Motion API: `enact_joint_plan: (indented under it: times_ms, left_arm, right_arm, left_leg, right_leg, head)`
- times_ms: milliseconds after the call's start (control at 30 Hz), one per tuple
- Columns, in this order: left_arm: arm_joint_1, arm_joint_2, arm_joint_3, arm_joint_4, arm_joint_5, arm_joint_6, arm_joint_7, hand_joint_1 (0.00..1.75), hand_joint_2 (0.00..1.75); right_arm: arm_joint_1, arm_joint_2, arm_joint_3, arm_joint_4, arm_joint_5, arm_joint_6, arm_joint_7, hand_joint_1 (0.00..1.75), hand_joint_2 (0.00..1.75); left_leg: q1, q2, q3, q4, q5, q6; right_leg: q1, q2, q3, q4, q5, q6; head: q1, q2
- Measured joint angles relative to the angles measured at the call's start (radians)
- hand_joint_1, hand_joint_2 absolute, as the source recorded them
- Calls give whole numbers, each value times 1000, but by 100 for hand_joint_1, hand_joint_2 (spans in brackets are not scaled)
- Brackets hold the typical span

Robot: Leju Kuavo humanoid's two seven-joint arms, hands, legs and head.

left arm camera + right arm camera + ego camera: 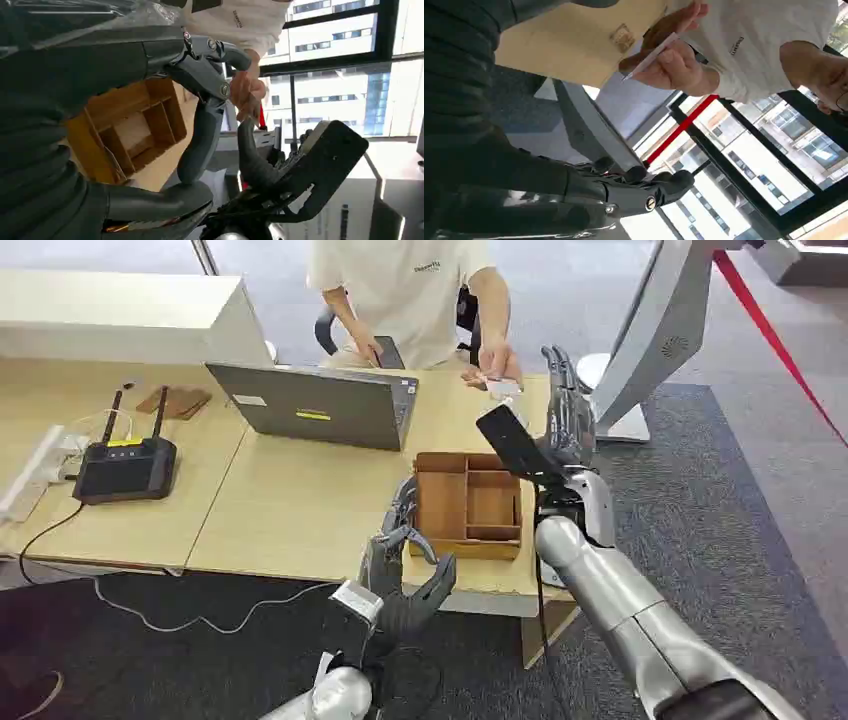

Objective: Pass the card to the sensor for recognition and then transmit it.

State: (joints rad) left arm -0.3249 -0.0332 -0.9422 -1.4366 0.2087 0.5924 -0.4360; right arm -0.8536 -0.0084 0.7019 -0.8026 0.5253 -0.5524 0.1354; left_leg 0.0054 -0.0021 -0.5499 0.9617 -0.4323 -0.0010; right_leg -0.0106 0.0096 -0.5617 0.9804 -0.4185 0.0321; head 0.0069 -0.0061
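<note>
White card [503, 388] held by person's hand [496, 364].

You see left hand [200, 100] close up, grey thumb and darker fingers [197, 145] spread, holding nothing. Behind it, wooden divided tray [132, 127] on light tabletop [165, 167], compartments bare. Past fingers, person's hand [247, 90] pinching thin card [254, 107], white shirt [240, 22] above. Right arm's black wrist block [325, 160] beside windows [345, 85]
</note>
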Motion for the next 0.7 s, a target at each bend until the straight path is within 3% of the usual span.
enact_joint_plan:
  times_ms: [567,600,633,667,700]
  left_arm:
    - [-10,-10,-14,35,9,-24,-5,0,175]
    - [-10,-10,-14,37,9,-24,-5,0,175]
    - [-10,-11,-14,38,9,-25,-5,0,175]
    - [-10,-11,-15,39,9,-26,-5,0,175]
    - [-10,-11,-15,39,9,-26,-5,0,175]
  right_arm:
    - [-44,49,35,165,96,8,58,0,175]
    - [-46,51,36,171,97,7,59,96,175]
    - [-47,53,38,178,97,7,59,96,175]
    - [-48,54,40,183,96,7,59,166,175]
    - [-48,55,41,188,95,7,59,175,175]
  left_leg:
    - [0,0,0,0,0,0]
    - [0,0,0,0,0,0]
    - [0,0,0,0,0,0]
    - [0,0,0,0,0,0]
    - [0,0,0,0,0,0]
  right_leg:
    - [0,0,0,0,0,0]
    - [0,0,0,0,0,0]
    - [0,0,0,0,0,0]
    - [0,0,0,0,0,0]
    - [0,0,0,0,0,0]
  head:
    - [0,0]
    - [0,0]
    - [0,0]
    - [0,0]
    - [0,0]
